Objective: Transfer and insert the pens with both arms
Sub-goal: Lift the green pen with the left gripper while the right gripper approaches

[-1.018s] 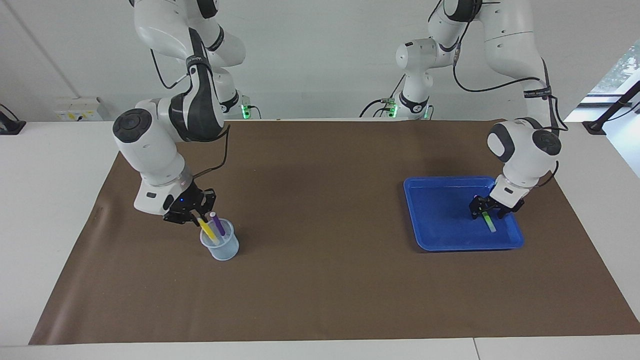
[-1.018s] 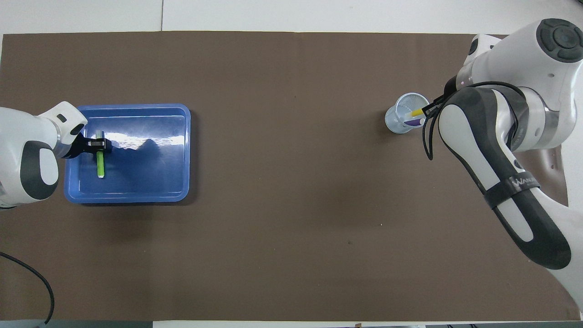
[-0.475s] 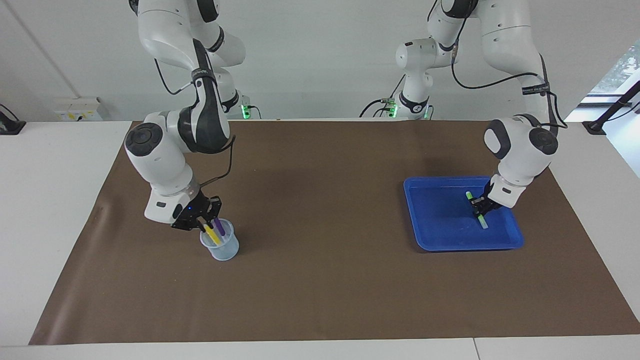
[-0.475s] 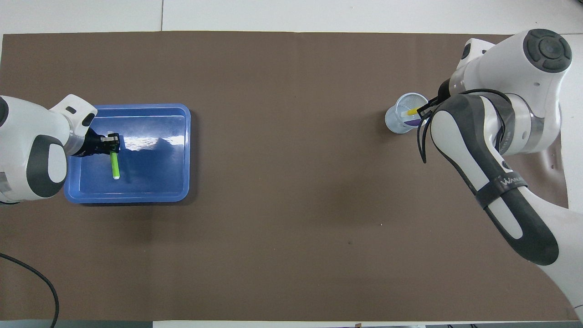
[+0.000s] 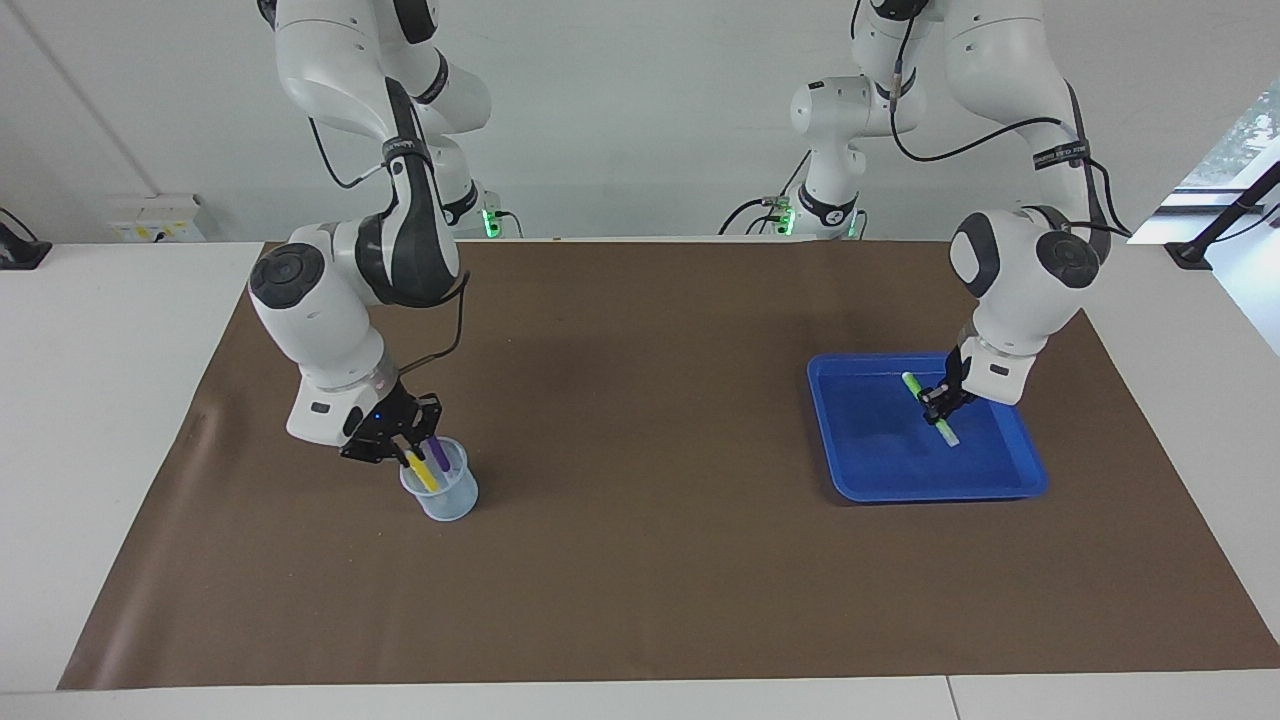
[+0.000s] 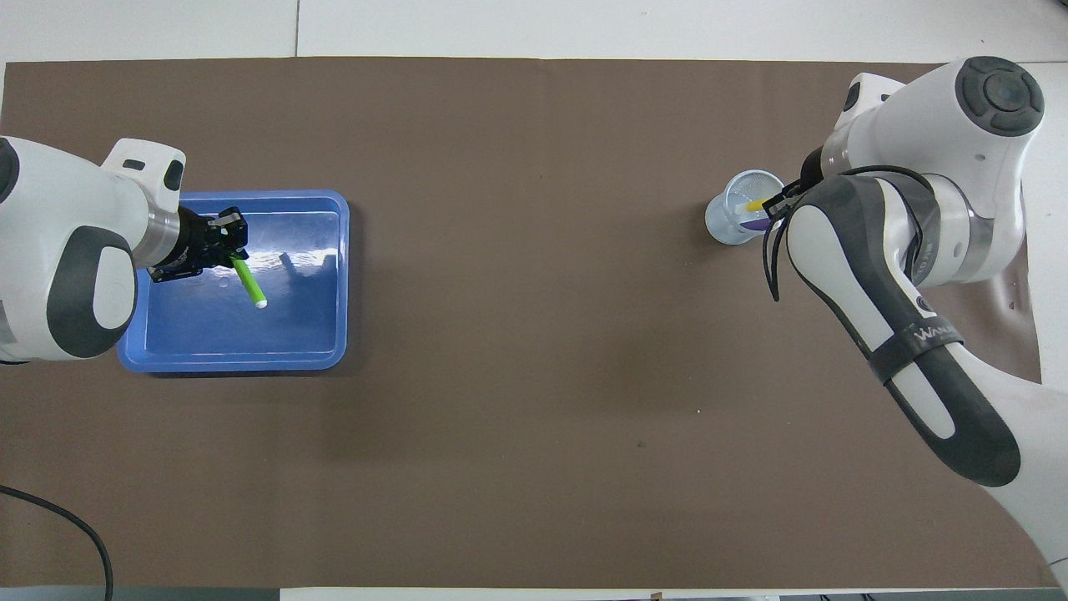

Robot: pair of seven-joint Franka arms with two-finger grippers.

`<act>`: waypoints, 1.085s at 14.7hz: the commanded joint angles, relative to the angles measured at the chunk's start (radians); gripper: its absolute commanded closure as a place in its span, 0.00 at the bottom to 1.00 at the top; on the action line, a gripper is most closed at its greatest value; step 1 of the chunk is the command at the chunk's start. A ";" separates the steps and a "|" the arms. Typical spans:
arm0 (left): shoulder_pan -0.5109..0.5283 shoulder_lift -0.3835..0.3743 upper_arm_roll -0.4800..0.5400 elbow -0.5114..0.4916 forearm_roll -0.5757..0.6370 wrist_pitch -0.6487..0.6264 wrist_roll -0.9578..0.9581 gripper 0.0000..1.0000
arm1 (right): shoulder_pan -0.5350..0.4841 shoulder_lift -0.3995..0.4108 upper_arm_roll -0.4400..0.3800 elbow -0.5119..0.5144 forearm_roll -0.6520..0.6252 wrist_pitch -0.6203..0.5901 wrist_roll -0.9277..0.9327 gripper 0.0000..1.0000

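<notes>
We see the left gripper (image 5: pixel 938 400) clamped on the green pen (image 5: pixel 929 408), tilted over the blue tray (image 5: pixel 870 480). The right gripper (image 5: pixel 408 452) hangs at the cup (image 5: pixel 440 493), finger state unclear; yellow pen (image 5: pixel 423 472) and purple pen (image 5: pixel 438 453) stand inside.

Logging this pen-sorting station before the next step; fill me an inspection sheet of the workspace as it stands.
Surface: brown mat on a white table.
Job's things: light green pen held over the blue tray; yellow pen and purple pen stand in the clear cup.
Clutter: nothing seen.
Grippers: left pincer shut on the green pen; right pincer at the yellow pen's top.
Cables: black cables along both arms.
Surroundings: white wall, window at the left arm's end.
</notes>
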 commanded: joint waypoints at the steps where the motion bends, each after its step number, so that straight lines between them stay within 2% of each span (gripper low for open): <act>1: -0.063 -0.004 0.010 0.045 -0.042 -0.032 -0.205 1.00 | -0.005 0.000 0.008 -0.022 -0.021 0.016 -0.016 0.39; 3: -0.116 0.003 0.010 0.065 -0.056 -0.024 -0.349 1.00 | -0.006 -0.008 0.008 -0.014 -0.020 0.010 -0.020 0.31; 10: -0.241 0.028 0.010 0.150 -0.179 -0.018 -0.685 1.00 | -0.019 -0.019 0.014 0.180 0.003 -0.232 -0.021 0.31; 11: -0.257 0.030 0.010 0.161 -0.206 -0.019 -0.719 1.00 | -0.016 -0.019 0.014 0.188 0.037 -0.240 -0.018 0.31; 14: -0.304 0.045 0.010 0.190 -0.285 -0.018 -0.845 1.00 | -0.002 -0.022 0.016 0.188 0.241 -0.240 -0.003 0.31; 16: -0.334 0.048 0.010 0.210 -0.300 -0.018 -0.926 1.00 | -0.003 -0.029 0.034 0.184 0.415 -0.258 0.070 0.31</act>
